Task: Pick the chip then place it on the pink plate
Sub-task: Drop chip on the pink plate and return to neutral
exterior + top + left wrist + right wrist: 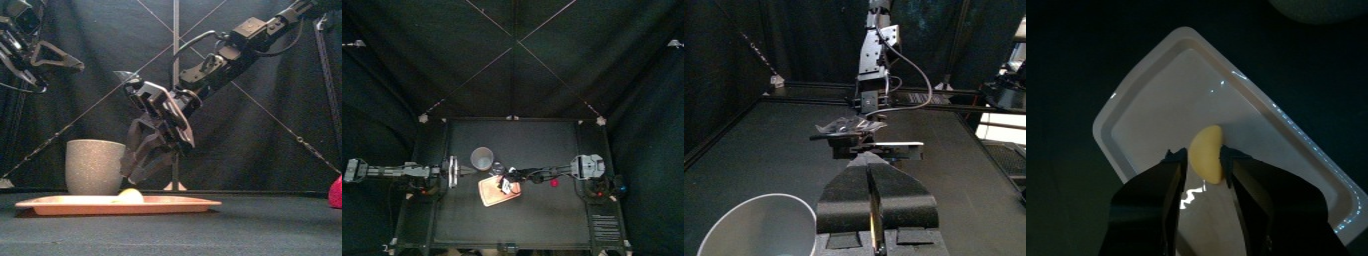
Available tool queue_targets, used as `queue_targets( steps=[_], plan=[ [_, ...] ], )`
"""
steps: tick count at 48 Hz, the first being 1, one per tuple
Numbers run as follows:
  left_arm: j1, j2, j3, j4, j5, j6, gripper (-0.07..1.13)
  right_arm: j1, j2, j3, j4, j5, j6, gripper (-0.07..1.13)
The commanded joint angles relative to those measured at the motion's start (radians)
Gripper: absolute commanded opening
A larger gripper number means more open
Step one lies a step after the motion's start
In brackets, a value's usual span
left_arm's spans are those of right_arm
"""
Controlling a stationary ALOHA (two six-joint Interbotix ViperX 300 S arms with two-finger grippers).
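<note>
The left fingers [842,200] are pressed together on nothing, held above the bench [267,225] near the grey cup [94,165]. In front of the cup lies the pink tray [54,207], and the yellow chip [1209,156] rests on it near the middle. The right fingers [1160,195] hang low over the chip, parted wider than it and seemingly clear of it. At the far right is a red shape [334,190], too cut off to name.
</note>
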Motion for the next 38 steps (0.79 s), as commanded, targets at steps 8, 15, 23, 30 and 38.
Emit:
queue_targets(
  steps=[8, 15, 23, 30, 38],
  plan=[
    [0.002, 0.005, -0.008, -0.017, -0.002, 0.0, 0.04, -0.018, -0.245, 0.184, -0.002, -0.212, -0.002, 0.74],
    [0.002, 0.005, -0.006, -0.018, -0.002, 0.0, 0.04, -0.012, -0.387, 0.367, -0.006, -0.436, -0.002, 0.74],
    [0.002, 0.003, -0.005, -0.017, 0.0, 0.005, 0.04, 0.008, -0.518, 0.535, -0.014, -0.632, -0.005, 0.74],
    [0.002, 0.003, -0.005, -0.018, 0.008, 0.005, 0.04, 0.044, -0.649, 0.657, -0.057, -0.742, -0.017, 0.74],
    [0.002, 0.002, -0.003, -0.018, 0.009, 0.003, 0.04, 0.044, -0.801, 0.765, -0.178, -0.756, -0.014, 0.74]
  ],
)
